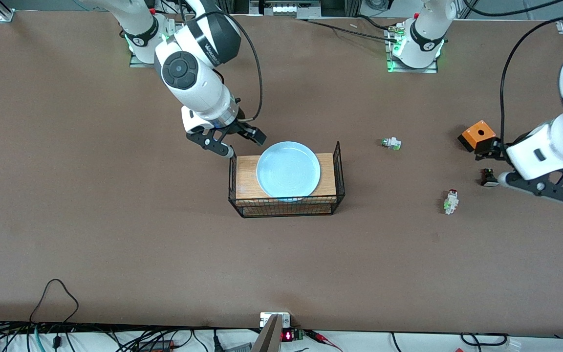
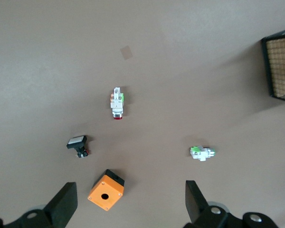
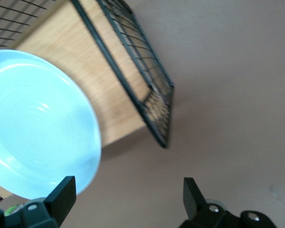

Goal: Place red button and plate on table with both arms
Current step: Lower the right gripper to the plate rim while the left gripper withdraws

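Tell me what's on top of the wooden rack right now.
The plate rests on the rack, with nothing on it. The wood beneath the plate is hidden.

The plate (image 1: 288,169) lies on the rack (image 1: 335,195); the red button (image 1: 451,200) lies on the table (image 1: 115,220), toward the left arm's end
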{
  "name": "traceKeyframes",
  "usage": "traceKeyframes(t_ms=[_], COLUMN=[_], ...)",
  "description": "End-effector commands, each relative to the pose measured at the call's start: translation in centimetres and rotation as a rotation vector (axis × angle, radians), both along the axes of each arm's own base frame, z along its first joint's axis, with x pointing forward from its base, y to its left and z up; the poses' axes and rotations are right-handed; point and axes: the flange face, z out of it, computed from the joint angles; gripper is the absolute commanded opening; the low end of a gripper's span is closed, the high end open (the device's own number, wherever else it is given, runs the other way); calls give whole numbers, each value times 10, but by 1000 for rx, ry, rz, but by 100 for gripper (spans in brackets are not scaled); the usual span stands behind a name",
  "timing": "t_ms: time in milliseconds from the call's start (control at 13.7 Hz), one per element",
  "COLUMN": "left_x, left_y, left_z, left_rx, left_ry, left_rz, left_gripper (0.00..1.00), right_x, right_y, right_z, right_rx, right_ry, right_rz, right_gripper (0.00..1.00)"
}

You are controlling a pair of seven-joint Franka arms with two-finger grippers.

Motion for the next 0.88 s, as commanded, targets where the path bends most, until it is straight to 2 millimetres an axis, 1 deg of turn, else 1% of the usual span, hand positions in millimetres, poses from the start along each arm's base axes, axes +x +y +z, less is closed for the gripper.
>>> traceKeyframes(t_ms=[0, 73, 146, 293, 366, 513, 659, 806], left_x=[-24, -28, -36, -49, -51, -52, -51, -51], left_y=[13, 14, 17, 20, 23, 23, 25, 26], left_z=[19, 15, 16, 13, 13, 13, 12, 10], left_rx=[-13, -2, 10, 13, 12, 13, 15, 15], left_ry=[-25, -57, -116, -191, -196, -197, -194, -191], left_rz=[84, 92, 101, 122, 145, 172, 176, 178], left_gripper=[100, 100, 100, 100, 100, 100, 100, 100], right_x=[17, 19, 22, 31, 35, 32, 29, 29], right_y=[11, 15, 16, 13, 11, 18, 20, 20], right_z=[-15, -23, -31, -40, -42, -48, -48, -48], right_rx=[31, 35, 36, 43, 39, 27, 23, 19], right_ry=[-45, -56, -63, -99, -109, -111, -103, -102], right_rz=[-7, -1, -4, -13, -8, 4, 9, 12], right_gripper=[100, 100, 100, 100, 100, 100, 96, 90])
